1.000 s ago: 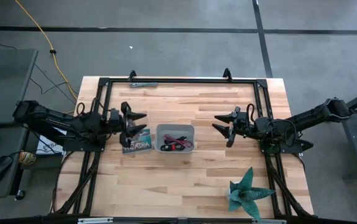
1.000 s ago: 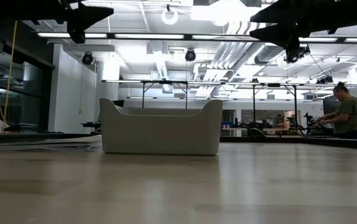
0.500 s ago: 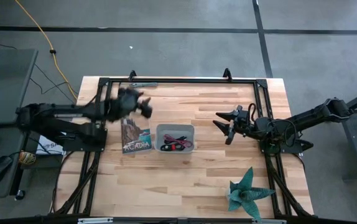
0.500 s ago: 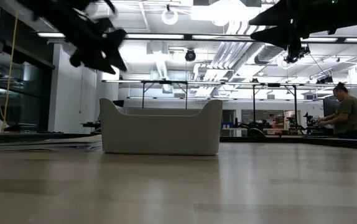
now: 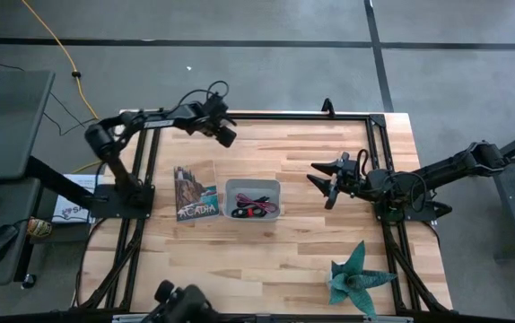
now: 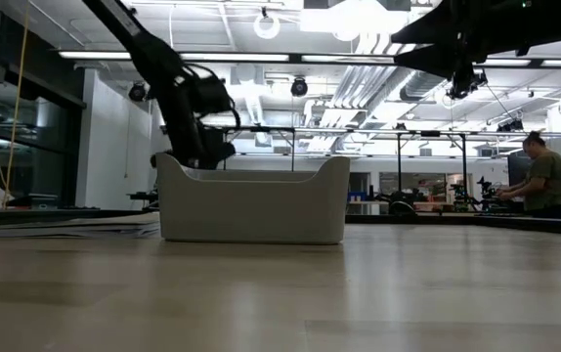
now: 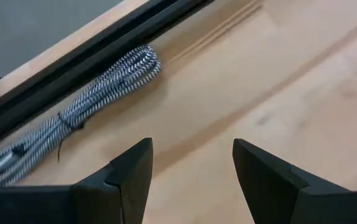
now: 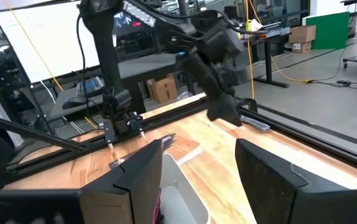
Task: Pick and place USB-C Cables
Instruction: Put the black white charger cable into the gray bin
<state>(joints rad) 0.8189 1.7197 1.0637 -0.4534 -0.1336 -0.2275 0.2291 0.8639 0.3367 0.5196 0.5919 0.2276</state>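
Observation:
A grey-and-white braided cable bundle lies flat on the wood along the black frame rail at the table's far edge. My left gripper hovers open just short of it, reaching toward the far edge. The grey tray sits mid-table with a red-and-black cable and other thin cables inside. My right gripper waits open above the table, right of the tray, and its wrist view looks across the tray's rim at the left arm.
A printed booklet lies flat just left of the tray. A teal star-shaped plant figure stands near the table's near-right corner. The black frame rail runs beside the cable. A person works far behind the table.
My left arm has swung from beside the booklet, left of the tray, out toward the table's far edge and come down low behind the tray. The right arm and the tray have kept still.

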